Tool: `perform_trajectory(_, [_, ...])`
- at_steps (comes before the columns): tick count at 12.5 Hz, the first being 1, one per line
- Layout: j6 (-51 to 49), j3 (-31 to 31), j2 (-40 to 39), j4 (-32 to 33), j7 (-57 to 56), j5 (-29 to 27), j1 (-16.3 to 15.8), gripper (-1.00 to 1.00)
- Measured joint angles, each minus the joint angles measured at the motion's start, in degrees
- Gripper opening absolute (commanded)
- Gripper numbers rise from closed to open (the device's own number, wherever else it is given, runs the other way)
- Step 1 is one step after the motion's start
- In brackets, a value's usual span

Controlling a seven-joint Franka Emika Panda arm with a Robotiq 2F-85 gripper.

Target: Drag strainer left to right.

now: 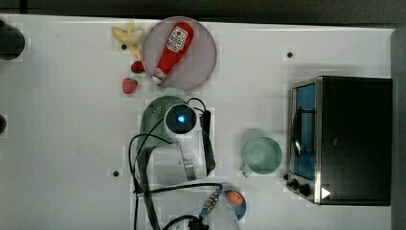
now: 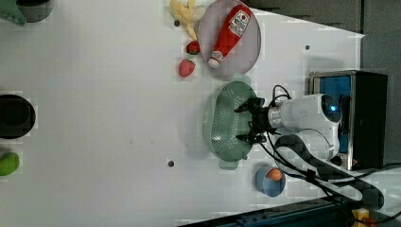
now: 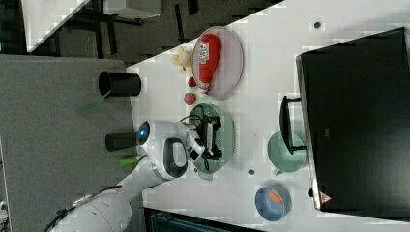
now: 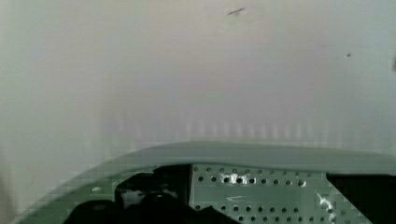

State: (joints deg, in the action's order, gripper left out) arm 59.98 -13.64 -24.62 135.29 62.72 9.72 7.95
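Note:
The pale mint-green strainer (image 2: 222, 124) lies on the white table just below the lilac plate in the left view, its inside dotted with holes. In the top view the arm's wrist covers most of the strainer (image 1: 154, 120). My gripper (image 2: 242, 123) reaches down into its bowl, close to the wall on the arm's side, and is open: one black finger (image 2: 244, 108) and the other stand wide apart with nothing between them. In the right view the gripper (image 3: 213, 137) sits over the strainer (image 3: 226, 126). The wrist view looks across the perforated strainer (image 4: 261, 186) wall and rim.
A lilac plate (image 1: 201, 67) holds a ketchup bottle (image 1: 172, 48); a banana (image 1: 128, 36) and strawberries (image 1: 129, 85) lie on the top view's left of it. A green mug (image 1: 262, 155) and a toaster oven (image 1: 344, 139) stand on the top view's right. A blue bowl (image 1: 237, 199) sits by the arm's base.

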Motion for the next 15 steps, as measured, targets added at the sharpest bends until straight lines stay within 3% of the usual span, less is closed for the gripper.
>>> perform_trajectory(6, [0.6, 4.5, -0.6, -0.8, -6.8, 0.8, 0.3, 1.00])
perform_trajectory(9, [0.2, 8.8, -0.4, -1.3, -8.9, -0.9, -1.6, 1.00])
perform_trajectory(12, [0.4, 10.3, -0.3, -1.6, -11.4, -1.9, -0.1, 1.00])
perform_trajectory(15, [0.3, 14.0, 0.0, -0.9, -14.0, 1.1, 0.1, 1.00])
